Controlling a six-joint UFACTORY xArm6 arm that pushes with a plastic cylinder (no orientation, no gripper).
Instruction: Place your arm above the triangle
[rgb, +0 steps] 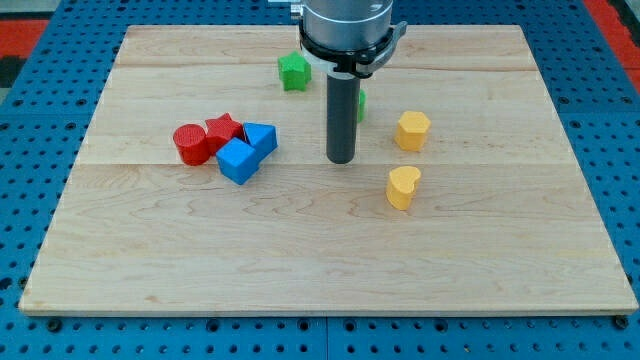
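Eight blocks: small coloured pieces spread over the upper half of a pale wooden tabletop (330, 270).
Surround: a blue perforated surface (30, 200) shows around the tabletop's edges.
Arm: a grey and black robot arm (345, 25) enters at the top centre of the frame and ends in a straight dark rod.
Tip (341, 161): the rod's lower end sits just above the centre of the frame, touching no block.
Hand: the arm carries only the plain rod, so no apart or together state can be told.
Blue triangle (262, 137): left of centre, in a tight cluster; the tip stands clear to its right and slightly lower in the frame, not over it.
Blue cube (238, 161): just below and left of the triangle, touching it.
Red star (224, 129): directly left of the triangle, pressed against it.
Red cylinder (190, 144): at the left end of the cluster, against the star.
Green block (294, 72): upper centre, left of the rod, its shape unclear.
Second green block (360, 104): mostly hidden behind the rod's right edge, shape unclear.
Yellow hexagon (412, 130): right of the rod, well apart from the tip.
Yellow heart (403, 187): below the hexagon, lower right of the tip.
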